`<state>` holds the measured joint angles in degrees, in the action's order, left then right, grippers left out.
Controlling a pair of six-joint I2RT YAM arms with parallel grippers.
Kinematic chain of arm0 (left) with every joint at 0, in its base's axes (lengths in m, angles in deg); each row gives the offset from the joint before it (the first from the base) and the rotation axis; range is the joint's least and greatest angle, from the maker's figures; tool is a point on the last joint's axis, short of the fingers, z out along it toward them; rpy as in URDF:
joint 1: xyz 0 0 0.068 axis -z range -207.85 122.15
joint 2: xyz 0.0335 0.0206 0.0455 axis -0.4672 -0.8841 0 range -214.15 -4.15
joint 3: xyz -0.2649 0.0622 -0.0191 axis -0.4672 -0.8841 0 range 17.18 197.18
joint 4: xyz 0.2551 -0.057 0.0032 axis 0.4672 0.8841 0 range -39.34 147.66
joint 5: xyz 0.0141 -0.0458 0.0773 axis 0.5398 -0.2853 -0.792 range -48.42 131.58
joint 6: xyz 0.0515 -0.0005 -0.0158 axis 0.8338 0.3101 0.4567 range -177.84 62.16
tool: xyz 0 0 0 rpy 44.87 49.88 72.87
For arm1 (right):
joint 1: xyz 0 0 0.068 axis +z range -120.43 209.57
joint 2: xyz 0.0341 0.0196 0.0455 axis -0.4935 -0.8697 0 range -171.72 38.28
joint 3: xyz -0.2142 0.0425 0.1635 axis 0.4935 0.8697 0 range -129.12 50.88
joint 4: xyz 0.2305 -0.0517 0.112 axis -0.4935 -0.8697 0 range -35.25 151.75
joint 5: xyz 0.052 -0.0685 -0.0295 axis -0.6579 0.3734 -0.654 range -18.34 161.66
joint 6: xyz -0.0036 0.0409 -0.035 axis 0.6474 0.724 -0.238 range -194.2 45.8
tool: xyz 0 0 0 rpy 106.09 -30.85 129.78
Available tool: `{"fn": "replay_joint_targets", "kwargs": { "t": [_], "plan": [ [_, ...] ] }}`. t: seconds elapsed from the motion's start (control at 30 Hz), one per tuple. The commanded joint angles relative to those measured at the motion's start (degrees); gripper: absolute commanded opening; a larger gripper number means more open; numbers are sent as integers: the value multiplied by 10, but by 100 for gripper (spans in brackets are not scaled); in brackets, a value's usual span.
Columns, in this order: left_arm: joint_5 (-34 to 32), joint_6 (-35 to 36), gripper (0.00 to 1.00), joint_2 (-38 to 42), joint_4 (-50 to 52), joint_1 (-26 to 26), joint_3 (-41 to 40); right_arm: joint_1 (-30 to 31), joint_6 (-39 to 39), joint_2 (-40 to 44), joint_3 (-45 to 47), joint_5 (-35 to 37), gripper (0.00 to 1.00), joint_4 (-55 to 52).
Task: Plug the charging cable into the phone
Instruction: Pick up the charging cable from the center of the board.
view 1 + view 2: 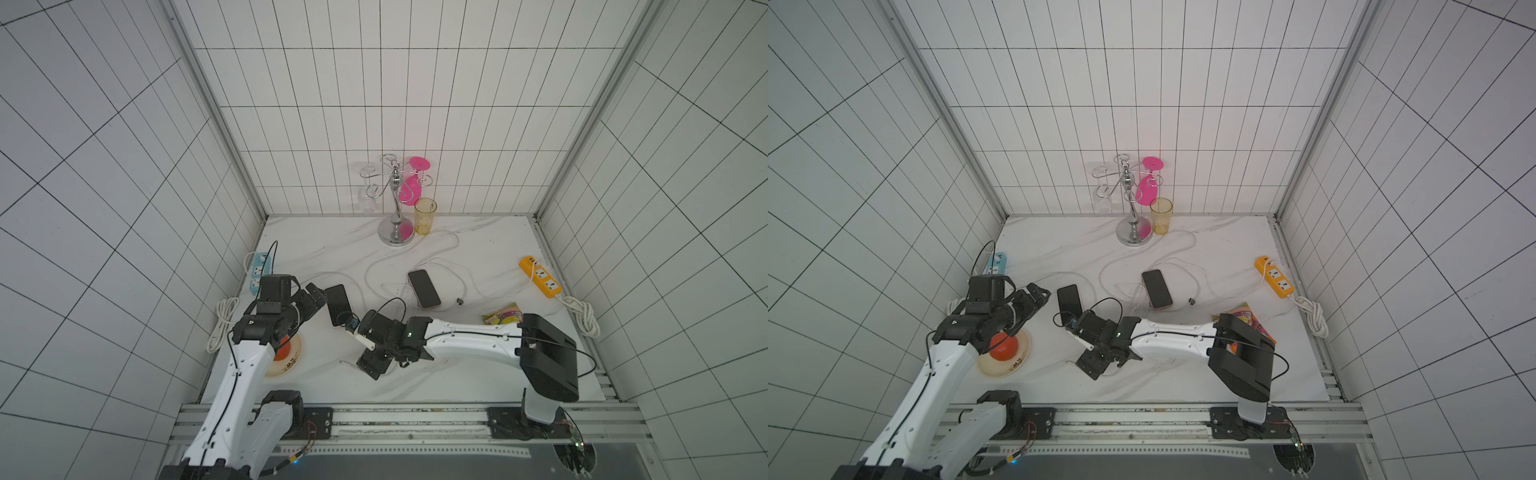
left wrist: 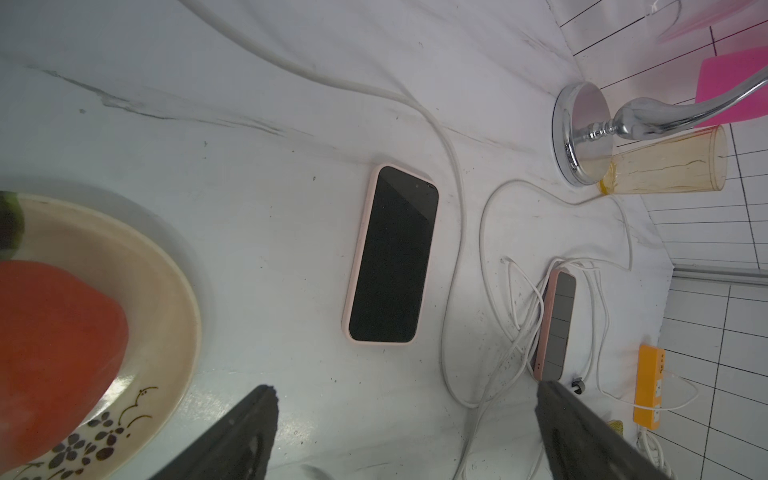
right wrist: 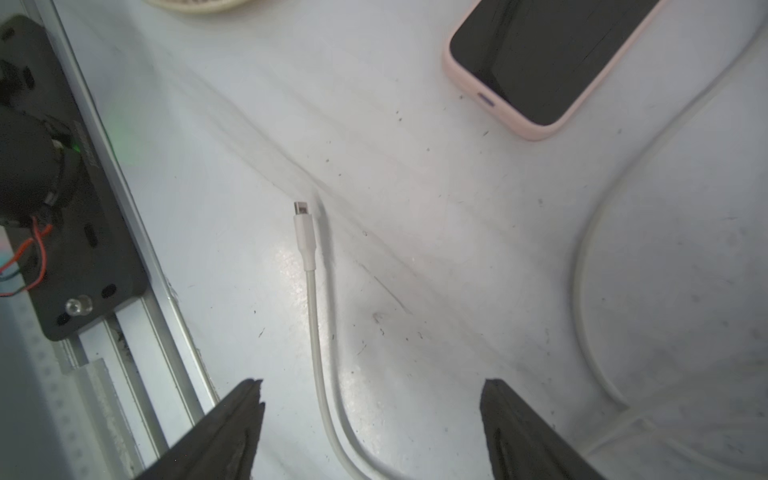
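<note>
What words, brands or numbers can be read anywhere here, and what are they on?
No text is readable anywhere.
Snack packet: colourful print, too small to read.
Black bracket on the rail: faint marking, too blurred.
Orange power strip: nothing legible.
Plate: flower pattern only, no words.
Nearer phone and farther phone: dark screens, no text.

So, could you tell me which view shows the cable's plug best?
The right wrist view: the plug lies close and sharp. In both top views it is a barely visible speck; the left wrist view misses it.
</note>
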<state>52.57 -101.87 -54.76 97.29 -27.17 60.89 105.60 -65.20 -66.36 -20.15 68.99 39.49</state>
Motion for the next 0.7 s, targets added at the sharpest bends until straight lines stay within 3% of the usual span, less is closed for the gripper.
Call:
{"fn": "replay_joint_targets", "kwargs": {
  "t": [0.0, 0.4, 0.67],
  "plan": [
    [-15, -5, 98, 10, 13, -2, 0, -1, -19, -26, -35, -12, 85, -2],
    [-25, 0, 98, 22, 23, -23, -11, 7, -21, -125, -70, -17, 78, 19],
    [-18, 4, 98, 13, 30, -26, -6, 12, -3, -132, -68, -5, 42, 26]
  ]
}}
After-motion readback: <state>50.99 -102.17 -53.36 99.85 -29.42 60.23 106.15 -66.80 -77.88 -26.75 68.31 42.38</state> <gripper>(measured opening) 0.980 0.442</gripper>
